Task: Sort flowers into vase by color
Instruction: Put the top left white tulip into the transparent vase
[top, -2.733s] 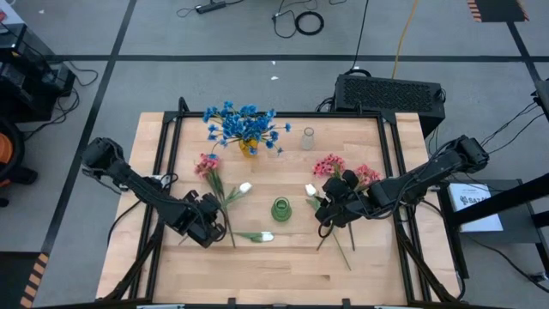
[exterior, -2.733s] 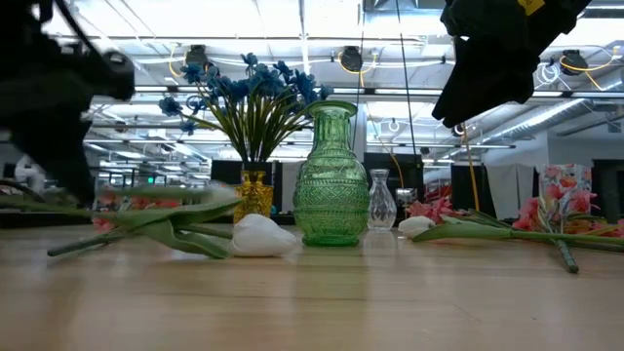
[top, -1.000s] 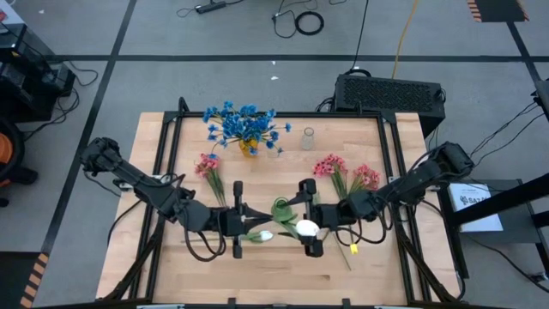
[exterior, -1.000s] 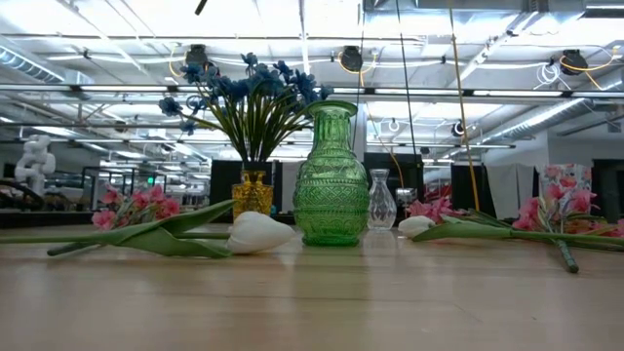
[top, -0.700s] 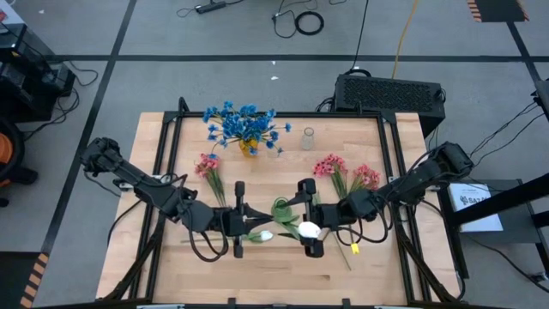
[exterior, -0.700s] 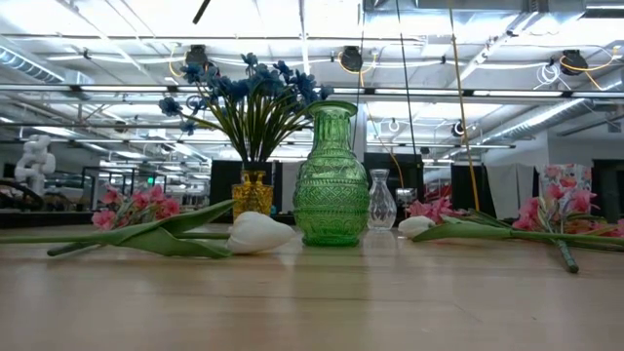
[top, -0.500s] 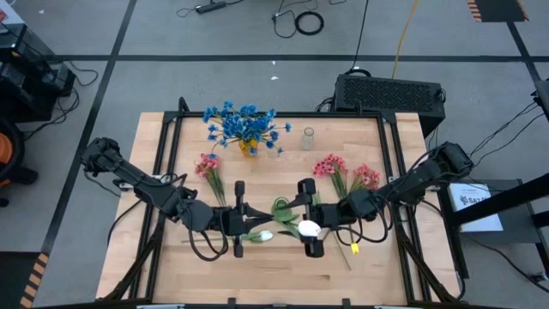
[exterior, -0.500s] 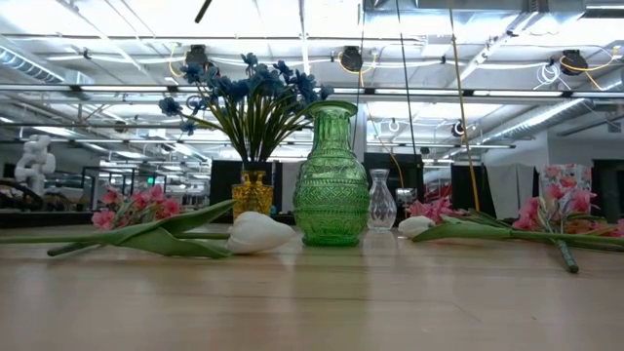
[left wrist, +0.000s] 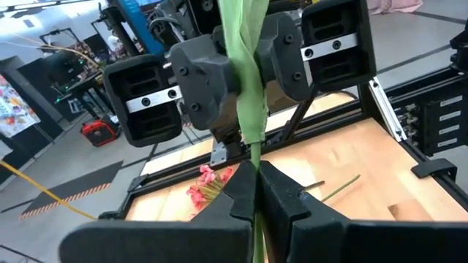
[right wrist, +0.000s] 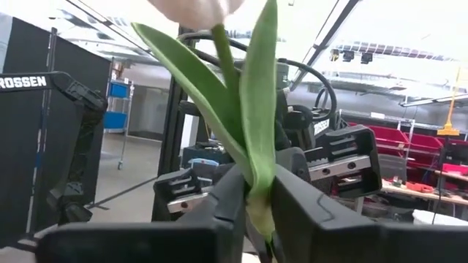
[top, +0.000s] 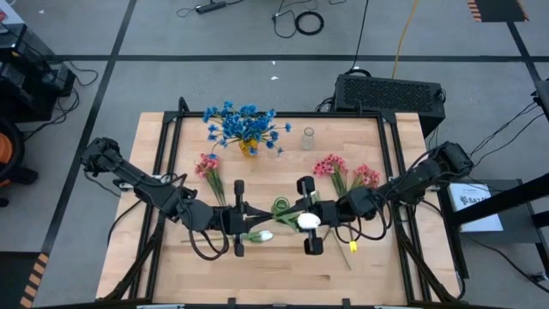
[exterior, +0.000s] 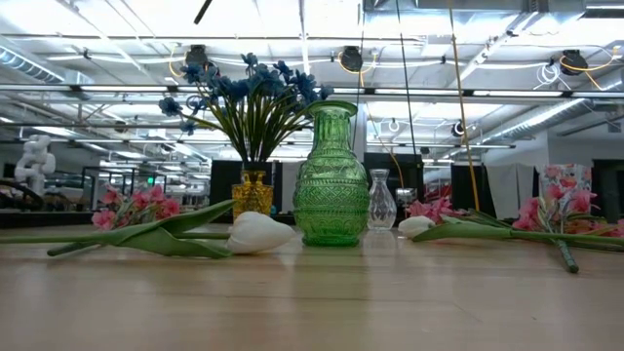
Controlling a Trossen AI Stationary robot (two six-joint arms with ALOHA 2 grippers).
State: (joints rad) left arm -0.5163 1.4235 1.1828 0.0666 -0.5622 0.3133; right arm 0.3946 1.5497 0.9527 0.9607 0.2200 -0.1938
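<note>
Overhead, the two arms meet in front of the green vase, and their dark bodies cover most of the white tulip's stem; only its bud and a strip of leaf show between them. The low view catches neither arm, so the flower is held well above the surface. The left gripper has its jaws pressed together on the green stem, and the right gripper pinches the same stem and leaf farther along, facing it. The stem's long axis runs from one gripper to the other, bud toward the right arm.

Another white tulip lies flat just in front of the green vase, with a third to the vase's right. Pink sprigs lie to the green vase's left and more to its right. Blue flowers stand in a yellow vase behind it, near a small clear vase. Bare surface lies open in front of the green vase.
</note>
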